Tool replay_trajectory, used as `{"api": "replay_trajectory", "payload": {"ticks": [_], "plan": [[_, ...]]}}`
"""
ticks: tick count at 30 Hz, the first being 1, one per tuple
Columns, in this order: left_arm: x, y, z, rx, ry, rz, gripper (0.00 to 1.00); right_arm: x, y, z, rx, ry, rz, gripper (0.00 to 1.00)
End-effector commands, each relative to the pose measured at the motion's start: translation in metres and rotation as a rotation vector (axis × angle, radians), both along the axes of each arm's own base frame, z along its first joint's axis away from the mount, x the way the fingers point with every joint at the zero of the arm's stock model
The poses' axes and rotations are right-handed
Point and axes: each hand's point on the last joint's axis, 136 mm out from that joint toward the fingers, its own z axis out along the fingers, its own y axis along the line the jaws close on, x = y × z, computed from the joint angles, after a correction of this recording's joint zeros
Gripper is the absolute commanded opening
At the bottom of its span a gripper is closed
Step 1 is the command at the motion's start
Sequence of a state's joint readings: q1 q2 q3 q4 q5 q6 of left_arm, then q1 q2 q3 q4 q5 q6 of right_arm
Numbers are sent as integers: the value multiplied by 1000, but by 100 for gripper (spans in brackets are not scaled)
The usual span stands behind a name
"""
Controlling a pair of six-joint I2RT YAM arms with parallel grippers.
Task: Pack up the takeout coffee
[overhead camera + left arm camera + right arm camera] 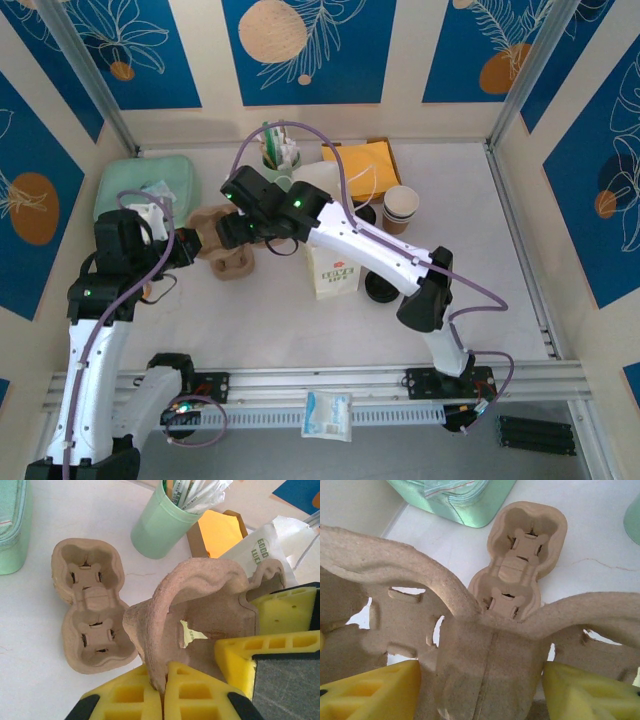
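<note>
Toward the far side of the bench [480,300], right of its middle, the stack of paper coffee cups [401,207] stands upright, white above and brown below. It is just beside an orange packet [362,165], and a black lid [380,288] lies nearer the arms. The stack is well apart from both pincers.

A white paper bag [333,268] stands left of the cups, about mid-bench, partly under the right arm. Behind it, a mint-green cup [160,525] holds wrapped sticks.

Both arms meet on the left half of the bench, at a raised carrier [200,605] of brown moulded pulp, tilted up off the surface. The left pincer [162,692] is clamped together on the thin rim of this carrier, its yellow fingers [125,700] meeting on the edge. The right pincer [480,665] comes in from the other side. Its jaws stand apart, one yellow finger on each side of the carrier's central ridge. Whether they press on the pulp cannot be told.

Below the raised carrier a flat carrier [520,560] of the same pulp lies on the bench with its two cup wells facing up. A pale green tub [140,185] sits at the far left corner, near the flat carrier but not touching it.
</note>
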State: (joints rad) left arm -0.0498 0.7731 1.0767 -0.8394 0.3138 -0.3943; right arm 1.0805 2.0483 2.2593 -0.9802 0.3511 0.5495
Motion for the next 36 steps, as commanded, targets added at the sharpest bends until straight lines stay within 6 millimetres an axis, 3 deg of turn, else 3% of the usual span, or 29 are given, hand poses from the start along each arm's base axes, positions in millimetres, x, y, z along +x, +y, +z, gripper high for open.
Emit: {"api": "replay_trajectory", "payload": {"ticks": [1,13,16,19,22,30,36], "plan": [[-3,0,11,-16,-24,4,3,2,7,8,31,-4,7,63],[-3,0,16,-21,-40,5,6,4,14,6,44,10,10,56],[-2,0,19,-24,-47,10,23,5,14,7,54,14,5,54],[-1,0,25,-31,-66,11,51,9,15,6,78,35,-10,52],[1,2,32,-20,-82,23,65,14,16,6,102,46,-30,51],[8,43,40,67,-90,256,72,39,20,6,186,87,-136,50],[15,47,69,-29,-200,327,73,57,27,11,286,148,-231,49]]}}
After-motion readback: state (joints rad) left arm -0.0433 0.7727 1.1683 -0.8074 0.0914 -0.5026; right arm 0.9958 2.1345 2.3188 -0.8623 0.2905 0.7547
